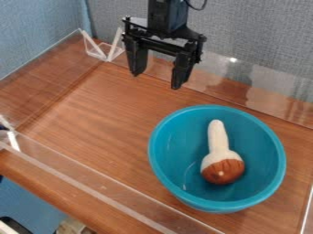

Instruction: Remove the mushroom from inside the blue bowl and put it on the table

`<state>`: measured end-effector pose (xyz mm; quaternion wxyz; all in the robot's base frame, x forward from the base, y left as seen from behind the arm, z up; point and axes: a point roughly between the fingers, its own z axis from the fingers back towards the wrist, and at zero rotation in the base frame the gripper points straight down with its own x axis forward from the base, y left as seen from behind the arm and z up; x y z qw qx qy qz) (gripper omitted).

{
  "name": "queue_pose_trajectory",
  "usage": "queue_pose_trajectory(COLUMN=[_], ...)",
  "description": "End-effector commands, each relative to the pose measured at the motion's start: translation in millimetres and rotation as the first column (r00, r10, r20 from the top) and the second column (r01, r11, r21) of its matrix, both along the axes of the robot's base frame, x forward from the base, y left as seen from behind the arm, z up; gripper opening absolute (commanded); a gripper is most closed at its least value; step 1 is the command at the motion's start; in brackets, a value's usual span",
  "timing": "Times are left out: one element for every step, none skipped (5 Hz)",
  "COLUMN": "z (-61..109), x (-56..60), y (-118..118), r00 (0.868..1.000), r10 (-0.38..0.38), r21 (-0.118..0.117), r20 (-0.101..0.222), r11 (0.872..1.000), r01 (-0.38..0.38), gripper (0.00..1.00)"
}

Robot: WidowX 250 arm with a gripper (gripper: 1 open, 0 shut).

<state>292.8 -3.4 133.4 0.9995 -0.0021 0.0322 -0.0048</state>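
The mushroom (pixel 221 157) lies on its side inside the blue bowl (pixel 173 146), its cream stem pointing away and its glossy reddish-brown cap toward the front. The bowl sits at the front right of the wooden table (pixel 98 110). My gripper (pixel 162 70) hangs above the back middle of the table, well behind and to the left of the bowl. Its two black fingers stand apart, open, with nothing between them.
Low clear acrylic walls (pixel 73 187) run along the table's front and right edges. A blue fabric backdrop stands at the left and back. A white wire frame (pixel 101 46) leans at the back left corner.
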Motion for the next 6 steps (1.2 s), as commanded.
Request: queue_pose_trajectory(z=[-3.3,-6.7,-13.0,-22.8,-39.0,-61.5], x=[-3.0,-6.2,-11.3,-22.2,-31.4,-42.1], y=[-12,-25,-53,-94,-126,-136], r00=[0.999,0.997,0.989,0.968,0.948,0.939], r10=[-0.037,-0.074,-0.146,-0.25,-0.318,-0.343], r21=[-0.005,-0.011,-0.017,-0.014,-0.005,-0.003], r20=[-0.004,-0.009,-0.007,0.003,0.017,0.014], r11=[0.999,0.997,0.989,0.968,0.948,0.939], r01=[0.037,0.074,0.146,0.25,0.318,0.343], gripper=[1.0,1.0,1.0,1.0,1.0,1.0])
